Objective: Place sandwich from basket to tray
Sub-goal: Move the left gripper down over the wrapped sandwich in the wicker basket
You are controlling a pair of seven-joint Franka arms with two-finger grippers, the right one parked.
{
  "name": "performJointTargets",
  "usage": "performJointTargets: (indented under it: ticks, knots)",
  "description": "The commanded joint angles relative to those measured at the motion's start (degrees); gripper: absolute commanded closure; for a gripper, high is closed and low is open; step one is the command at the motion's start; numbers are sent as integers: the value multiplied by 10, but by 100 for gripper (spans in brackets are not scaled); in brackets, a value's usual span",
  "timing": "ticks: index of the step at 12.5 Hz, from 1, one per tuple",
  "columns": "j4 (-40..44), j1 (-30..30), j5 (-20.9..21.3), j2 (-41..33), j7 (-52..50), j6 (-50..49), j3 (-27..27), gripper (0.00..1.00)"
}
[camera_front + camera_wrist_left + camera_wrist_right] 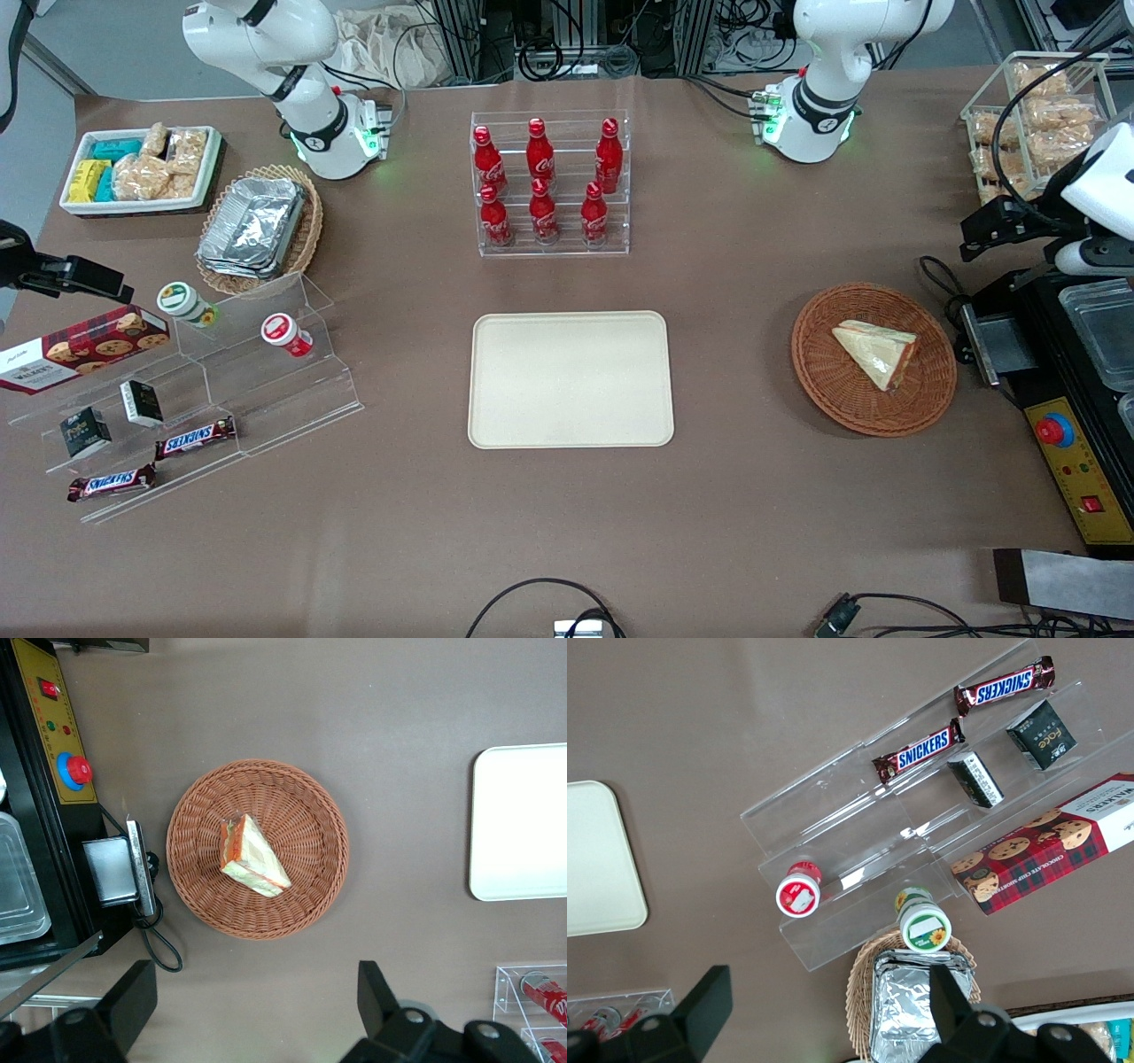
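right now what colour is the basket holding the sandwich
Reddish-brown woven wicker basket, clearest in the left wrist view; the open claw hovers above.

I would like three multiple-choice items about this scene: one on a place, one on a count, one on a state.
1. Where is the sandwich?
A. In the basket
B. On the tray
C. On the bare table

2. How many red bottles stand in the clear rack?
A. Four
B. Six
C. Eight

3. How is the claw?
A. Shut on the sandwich
B. Open, above the table beside the basket
C. Open, resting on the tray

Key: 1 A, the wedge lies on the wicker; 2 B, two rows of three; 3 B, its fingers are wide apart, holding nothing.
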Motion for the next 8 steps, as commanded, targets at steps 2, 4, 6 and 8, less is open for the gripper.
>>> performJointTargets:
  ticks: [2, 4, 6, 8]
  knots:
    - [0, -4, -6, 4, -12, -15, 4, 0]
    - [-2, 0, -1, 16, -27, -16, 5, 0]
    - [-14, 17, -2, 28, -27, -24, 8, 0]
    - [-44, 22, 7, 36, -29, -15, 10, 0]
